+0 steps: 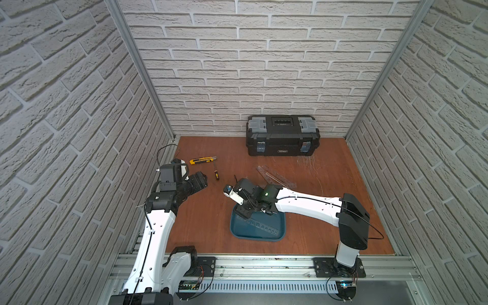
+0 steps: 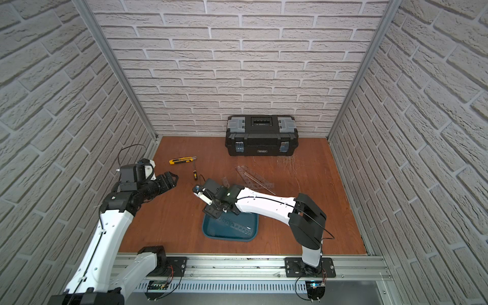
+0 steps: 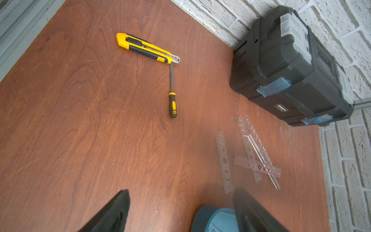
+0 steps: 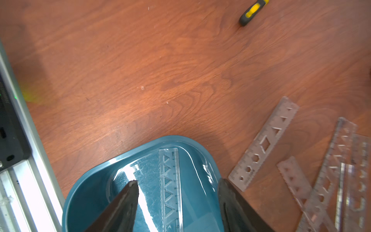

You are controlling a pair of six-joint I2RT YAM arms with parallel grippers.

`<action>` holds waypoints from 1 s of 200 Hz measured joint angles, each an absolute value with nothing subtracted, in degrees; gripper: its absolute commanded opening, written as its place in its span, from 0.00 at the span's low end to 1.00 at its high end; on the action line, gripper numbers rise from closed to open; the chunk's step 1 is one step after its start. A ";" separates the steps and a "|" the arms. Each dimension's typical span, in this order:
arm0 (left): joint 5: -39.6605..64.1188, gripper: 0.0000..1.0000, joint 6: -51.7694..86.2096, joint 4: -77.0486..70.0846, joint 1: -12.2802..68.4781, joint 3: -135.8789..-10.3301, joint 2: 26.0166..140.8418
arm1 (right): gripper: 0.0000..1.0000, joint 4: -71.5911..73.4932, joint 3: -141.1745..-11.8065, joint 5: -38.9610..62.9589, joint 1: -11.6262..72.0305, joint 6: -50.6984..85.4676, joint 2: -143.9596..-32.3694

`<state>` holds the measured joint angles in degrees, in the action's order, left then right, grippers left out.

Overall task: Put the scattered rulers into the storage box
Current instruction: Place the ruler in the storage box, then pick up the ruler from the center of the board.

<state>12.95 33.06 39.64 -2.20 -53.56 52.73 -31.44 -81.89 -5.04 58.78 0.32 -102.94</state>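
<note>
The right gripper hovers over the teal tray, fingers spread and empty; one ruler lies flat inside. The left gripper has its fingers spread and empty too. More rulers lie on the bench.

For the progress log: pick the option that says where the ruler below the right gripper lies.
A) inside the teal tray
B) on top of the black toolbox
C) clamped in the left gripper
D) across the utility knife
A: the right wrist view shows the ruler lying flat on the floor of the teal tray, below the open right gripper, which holds nothing.
</note>
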 measured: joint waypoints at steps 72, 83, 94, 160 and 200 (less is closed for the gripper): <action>10.00 0.83 26.68 40.03 6.70 -66.50 63.40 | 0.65 -23.81 -73.58 -7.66 46.57 8.97 -85.25; 8.32 0.83 25.17 40.05 10.37 -70.06 66.61 | 0.65 -22.70 -72.12 -8.16 44.18 10.94 -82.83; 6.98 0.83 23.59 40.05 13.80 -73.34 70.00 | 0.66 -22.00 -70.30 -9.23 41.65 13.15 -80.18; 4.29 0.80 15.59 42.13 25.56 -89.76 88.40 | 0.78 -20.84 -61.73 -14.85 32.42 19.84 -66.46; 6.09 0.80 10.76 46.15 30.13 -100.42 97.01 | 0.82 -23.07 -59.31 -17.12 26.74 23.77 -60.95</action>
